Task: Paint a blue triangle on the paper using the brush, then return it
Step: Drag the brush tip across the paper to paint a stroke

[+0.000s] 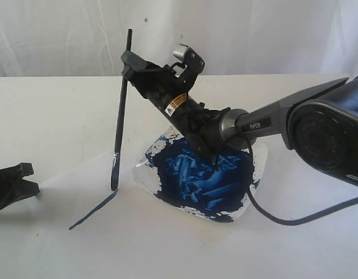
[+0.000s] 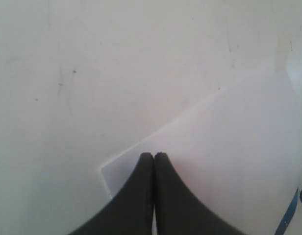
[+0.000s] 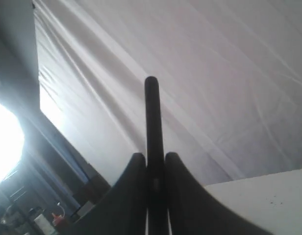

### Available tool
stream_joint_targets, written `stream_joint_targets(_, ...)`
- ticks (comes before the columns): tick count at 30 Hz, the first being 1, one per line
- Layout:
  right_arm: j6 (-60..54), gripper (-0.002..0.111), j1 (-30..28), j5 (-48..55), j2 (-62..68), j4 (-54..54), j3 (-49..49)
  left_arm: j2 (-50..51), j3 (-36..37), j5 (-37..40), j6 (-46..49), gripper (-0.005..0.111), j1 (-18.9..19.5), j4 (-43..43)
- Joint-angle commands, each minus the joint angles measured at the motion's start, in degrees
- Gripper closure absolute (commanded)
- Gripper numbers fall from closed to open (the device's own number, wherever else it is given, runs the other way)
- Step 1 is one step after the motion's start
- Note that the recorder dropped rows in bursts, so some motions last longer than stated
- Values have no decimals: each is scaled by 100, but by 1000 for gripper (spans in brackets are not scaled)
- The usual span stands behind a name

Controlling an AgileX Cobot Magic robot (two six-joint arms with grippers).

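- Black-handled, thin and long, the paintbrush (image 1: 122, 99) stands nearly upright at centre-left of the exterior frame. Its blue-stained tip is down on the large white paper sheet (image 1: 144, 238), just left of the pale plate (image 1: 260, 165) smeared with dark-blue paint.
- My right gripper (image 1: 127, 60) is pinched onto the handle near its upper end, the jaws almost together with only the stem between them.
- I judge the brush to be light, with a stiff handle and soft bristles, so gentle pressure should do. Held this high the tip may wander; a hold nearer the ferrule would steady it.
- One thin, uneven blue stroke (image 1: 93, 210) runs from the tip toward the lower left; the triangle is barely begun.
- My left gripper (image 2: 154, 155) rests empty at the paper's corner with its jaws pressed together. It may be pinning the sheet, though I cannot be sure it touches.
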Motion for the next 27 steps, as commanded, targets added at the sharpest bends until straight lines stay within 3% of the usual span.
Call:
stream_joint_targets(1,251,108,-30,-163,-224,-642,8,54,14,737,43,107,0,22)
stream_joint_targets(17,1350,108,301,-128,-694,-2729,18,54,14,737,43,107,0,22)
stream_joint_targets(27,1339,108,636,-325,-628,-2759,155,54,14,737,43,107,0,22)
